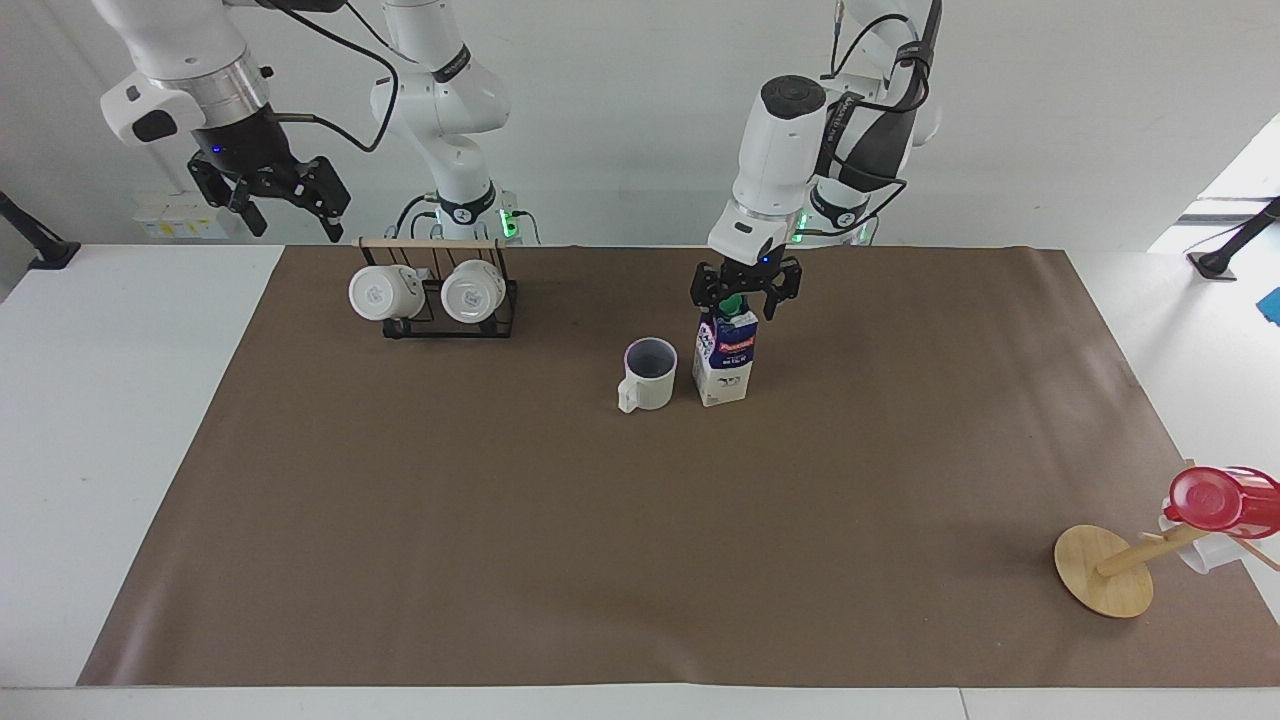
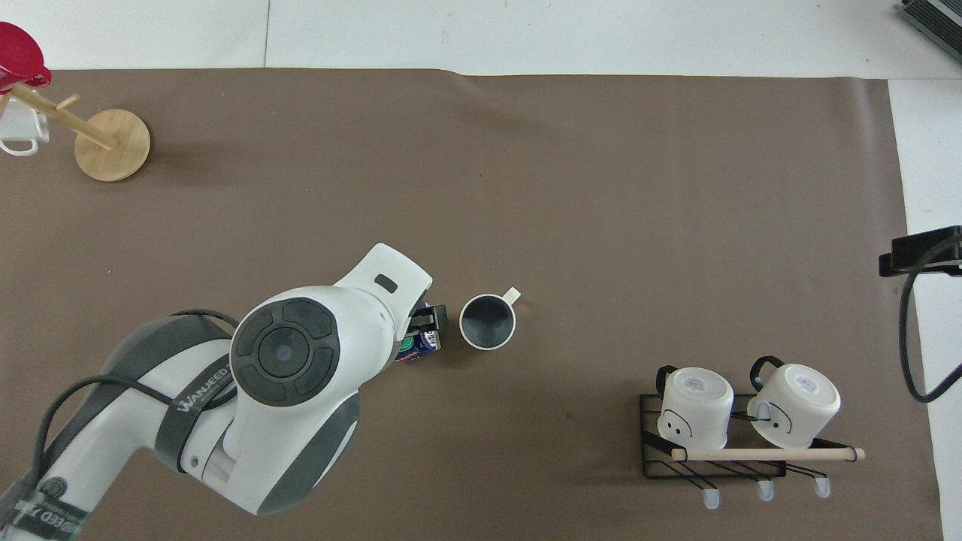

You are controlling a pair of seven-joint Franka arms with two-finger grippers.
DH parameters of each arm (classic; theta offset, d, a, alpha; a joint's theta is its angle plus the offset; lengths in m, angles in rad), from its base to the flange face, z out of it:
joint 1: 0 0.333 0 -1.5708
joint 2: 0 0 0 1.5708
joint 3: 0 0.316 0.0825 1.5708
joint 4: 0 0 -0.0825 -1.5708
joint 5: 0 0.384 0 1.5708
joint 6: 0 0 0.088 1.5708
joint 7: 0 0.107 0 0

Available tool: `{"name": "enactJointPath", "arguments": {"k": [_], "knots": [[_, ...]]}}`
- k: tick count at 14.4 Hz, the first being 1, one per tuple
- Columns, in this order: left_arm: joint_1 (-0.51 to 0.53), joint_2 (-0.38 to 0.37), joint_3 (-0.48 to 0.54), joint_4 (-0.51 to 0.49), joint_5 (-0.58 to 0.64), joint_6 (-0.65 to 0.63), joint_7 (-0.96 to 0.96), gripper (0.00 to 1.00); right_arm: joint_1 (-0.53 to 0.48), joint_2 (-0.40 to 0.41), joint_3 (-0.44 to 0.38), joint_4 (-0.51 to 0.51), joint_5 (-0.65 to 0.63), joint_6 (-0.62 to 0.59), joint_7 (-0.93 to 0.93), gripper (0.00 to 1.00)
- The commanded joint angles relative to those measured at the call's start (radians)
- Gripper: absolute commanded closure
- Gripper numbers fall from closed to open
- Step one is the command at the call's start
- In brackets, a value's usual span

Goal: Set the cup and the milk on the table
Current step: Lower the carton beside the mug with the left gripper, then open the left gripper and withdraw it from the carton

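Note:
The milk (image 1: 725, 365) stands upright on the brown mat of the table (image 1: 500, 520), close beside the cup (image 1: 648, 375) on the side toward the left arm's end. The cup stands upright with its grey-blue inside showing (image 2: 488, 321). My left gripper (image 1: 745, 298) is open just over the carton's top, its fingers spread either side of the green cap and apart from it. In the overhead view the left arm covers most of the milk (image 2: 422, 347). My right gripper (image 1: 290, 212) is open and empty, raised beside the mug rack, and waits.
A black wire rack (image 1: 495, 325) with two white mugs showing their bases stands near the robots toward the right arm's end. A wooden mug tree (image 1: 1105, 570) with a red cup (image 1: 1215, 498) stands at the mat's corner farthest from the robots, toward the left arm's end.

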Motion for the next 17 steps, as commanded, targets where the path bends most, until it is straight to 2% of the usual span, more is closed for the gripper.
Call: {"name": "enactJointPath", "arguments": {"k": [1,6,9,15,17], "knots": [[-0.009,0.002,0.012,0.091,0.001,-0.101,-0.014,0.0,0.001,-0.016,0.004,-0.018,-0.002,-0.002,0.009,0.0],[-0.005,-0.031,0.028,0.172,-0.028,-0.262,-0.002,0.0,0.005,-0.006,0.005,-0.003,0.001,0.004,0.057,0.0],[0.055,-0.039,0.028,0.249,-0.027,-0.411,0.067,0.0,0.002,-0.006,0.004,-0.003,0.007,0.004,0.063,0.0],[0.302,-0.061,0.035,0.357,-0.028,-0.581,0.424,0.0,0.002,-0.023,0.004,0.0,0.006,-0.005,0.061,0.0],[0.363,-0.062,0.035,0.376,-0.028,-0.609,0.457,0.0,0.002,-0.025,0.004,0.0,0.006,-0.005,0.061,0.0]]}}
